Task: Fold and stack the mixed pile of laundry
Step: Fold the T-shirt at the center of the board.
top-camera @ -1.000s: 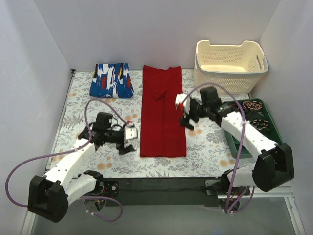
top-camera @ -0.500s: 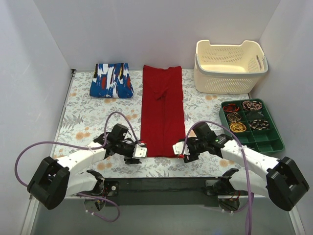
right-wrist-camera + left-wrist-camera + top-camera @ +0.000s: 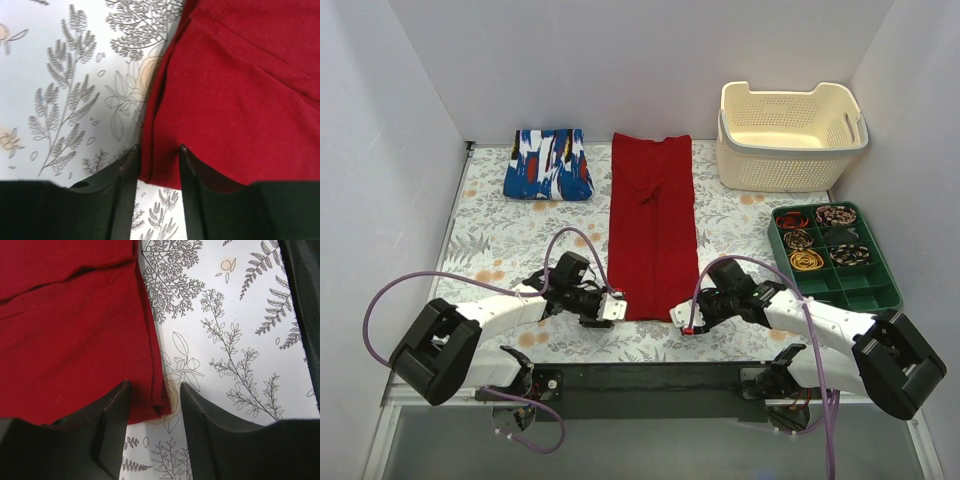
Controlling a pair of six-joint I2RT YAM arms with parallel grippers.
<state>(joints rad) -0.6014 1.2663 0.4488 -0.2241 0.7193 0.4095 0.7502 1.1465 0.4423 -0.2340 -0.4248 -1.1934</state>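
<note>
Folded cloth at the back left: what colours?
Blue cloth with white, red, black splashes; top external view.

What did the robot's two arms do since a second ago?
Both arms swung toward the near end of the red garment: the left gripper now straddles its near left corner, the right gripper its near right corner, fingers open. The red garment, blue printed garment, basket and tray stayed put.

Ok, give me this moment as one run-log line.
phase: pre-grasp | left gripper: open, astride red garment near-left corner | right gripper: open, astride near-right corner | blue garment: folded, far left
</note>
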